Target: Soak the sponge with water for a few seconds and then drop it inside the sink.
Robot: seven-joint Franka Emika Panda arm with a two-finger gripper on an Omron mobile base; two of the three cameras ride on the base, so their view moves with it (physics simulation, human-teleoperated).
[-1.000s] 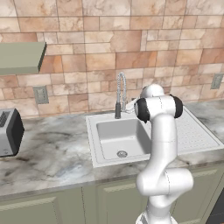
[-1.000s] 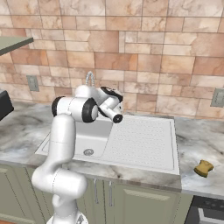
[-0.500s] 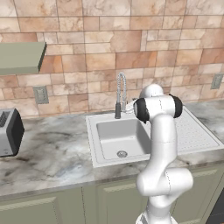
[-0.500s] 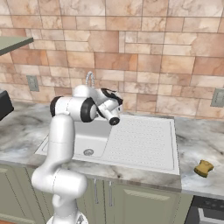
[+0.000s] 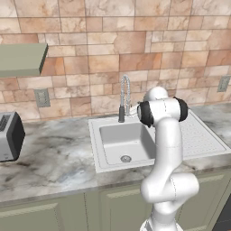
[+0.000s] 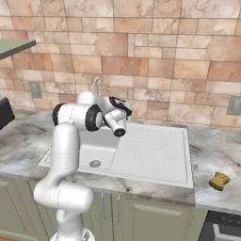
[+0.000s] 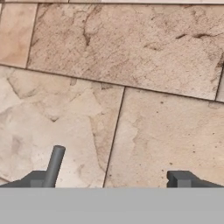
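The two-finger gripper (image 7: 113,179) stands wide apart and empty, facing the brown stone wall tiles (image 7: 131,65) above the pale grey square sink (image 6: 155,150). It should keep pushing the tap's lever to the left, with the small yellow-ochre sponge (image 6: 219,180) lying on the marble counter (image 6: 212,150) well right of the drainboard. The left base view instead shows the coiled chrome tap (image 5: 124,97).

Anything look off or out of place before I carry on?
No: the sponge lies on the counter right of the sink, far from the open gripper, which points at the wall tiles.
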